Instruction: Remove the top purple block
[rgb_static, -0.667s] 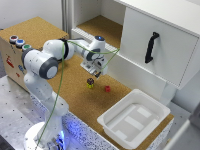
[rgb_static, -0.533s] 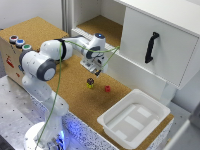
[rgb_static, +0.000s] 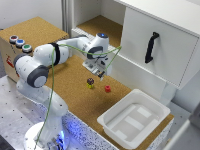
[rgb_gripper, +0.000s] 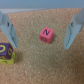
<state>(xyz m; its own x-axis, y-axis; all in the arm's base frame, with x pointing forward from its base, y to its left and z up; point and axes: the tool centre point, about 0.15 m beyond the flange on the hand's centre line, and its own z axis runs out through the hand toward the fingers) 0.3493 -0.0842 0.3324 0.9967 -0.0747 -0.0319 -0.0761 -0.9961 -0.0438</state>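
The top purple block (rgb_static: 90, 80) is a tiny dark cube sitting on a small yellow block (rgb_static: 90, 86) on the cork table. In the wrist view the purple block (rgb_gripper: 4, 49) and the yellow block (rgb_gripper: 7, 60) under it show at the frame's edge, outside the fingers. A small red block (rgb_static: 107, 89) lies to the exterior view's right of the stack. In the wrist view the red block (rgb_gripper: 46, 34) lies between the fingers, further off. My gripper (rgb_static: 98, 74) (rgb_gripper: 39, 46) is open and empty, hovering high above the blocks.
A white plastic tray (rgb_static: 131, 119) stands at the table's front right in the exterior view. A white cabinet with a black handle (rgb_static: 151, 47) rises close behind the gripper. A box with coloured buttons (rgb_static: 19, 44) stands at the left.
The gripper has moved slightly up and toward the exterior view's right, closer to the blocks. The blocks have not moved.
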